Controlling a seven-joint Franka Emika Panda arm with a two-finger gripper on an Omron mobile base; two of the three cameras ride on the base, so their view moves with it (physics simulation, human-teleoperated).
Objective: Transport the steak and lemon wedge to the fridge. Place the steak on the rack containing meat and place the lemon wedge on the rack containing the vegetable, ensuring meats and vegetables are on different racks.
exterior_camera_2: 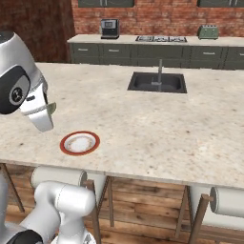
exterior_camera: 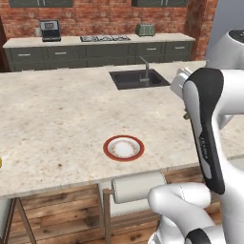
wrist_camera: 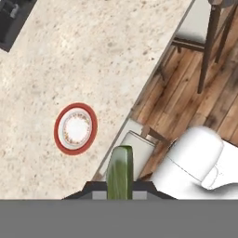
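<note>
No text, brand or number can be read in these pictures. The white arm (exterior_camera: 205,143) carries a small line of light marks on its dark side panel, at about 4 o'clock in the left base view, but they are too small and blurred to read. The coffee machine (exterior_camera: 49,29) at 11 o'clock on the far counter has a dark panel without legible signs.

1. I see a red-rimmed plate (exterior_camera: 123,147) lying flat on the speckled stone counter (exterior_camera: 57,114), near its front edge.
2. A dark sink (exterior_camera: 138,78) with a faucet (exterior_camera: 144,66) is set into the counter, well behind the plate.
3. Stools (exterior_camera_2: 228,200) with pale cushions stand under the counter edge on the wooden floor (wrist_camera: 223,107).
4. Against the brick wall, I see a coffee machine (exterior_camera: 49,30), a stovetop (exterior_camera: 105,38) and a green toaster (exterior_camera: 145,30).
</note>
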